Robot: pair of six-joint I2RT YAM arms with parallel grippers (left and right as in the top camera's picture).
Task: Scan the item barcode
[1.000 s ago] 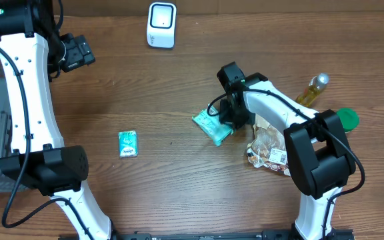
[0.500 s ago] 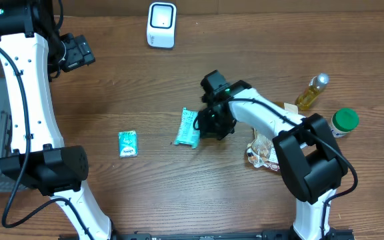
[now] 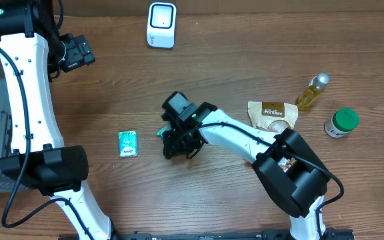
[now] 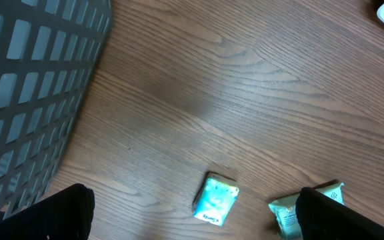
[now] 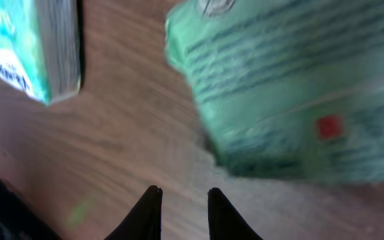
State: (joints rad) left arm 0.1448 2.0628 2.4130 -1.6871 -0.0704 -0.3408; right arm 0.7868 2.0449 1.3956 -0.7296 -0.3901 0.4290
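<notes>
Green foil fills the upper right of the right wrist view: the green packet lies flat on the wooden table, just beyond the right gripper. The jaws are parted only a little, with bare wood and nothing else between them.

The step in hand looks like getting a proper hold on this packet for scanning. To do it well, the jaws should spread wider and come down across a narrow edge. The pinch should sit on the seam rather than on the printed face, so the fingers do not cover the code. The print is too blurred to tell where the barcode sits.

The small teal pack lies near on the left, so the approach should stay clear of it. Farther off, the white scanner stands at the far edge, well apart from the packet. The carry should end with the coded face turned towards its window and held flat and steady.

The right arm stretches low from its base at the near right, across to the table's middle. Its wrist is pitched down, so from overhead the gripper hides nearly all of the packet. The left gripper hangs fully spread and empty over the far left, beside the grey mesh basket.
</notes>
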